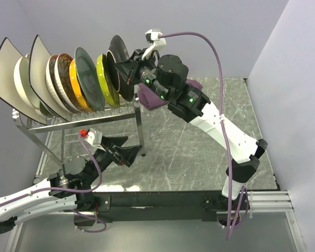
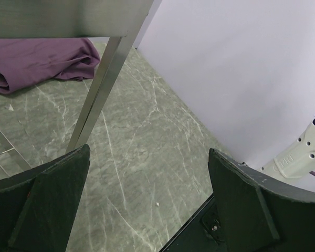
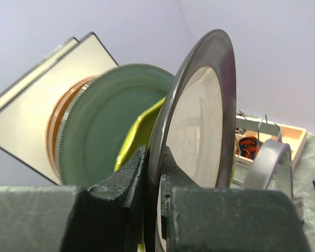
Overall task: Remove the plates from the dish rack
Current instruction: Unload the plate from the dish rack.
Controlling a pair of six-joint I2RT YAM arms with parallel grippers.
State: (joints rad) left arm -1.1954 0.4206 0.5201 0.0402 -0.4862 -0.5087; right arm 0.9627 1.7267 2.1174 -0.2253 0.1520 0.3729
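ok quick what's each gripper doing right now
left gripper: open, holding nothing
right gripper: shut on the black plate, at its rim

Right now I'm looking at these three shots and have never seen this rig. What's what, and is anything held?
These are two robot arms bolted at the near edge of a green marbled table. The top view looks down from above and behind them. The other two pictures come from a camera on each wrist, looking out past its own fingers.

On the table stands a metal dish rack with a row of upright plates, and a purple cloth lies near it.

The right end effector is clamped on the rim of the black plate at the right end of the row. The left end effector is wide open, holds nothing, and sits low beside the rack.
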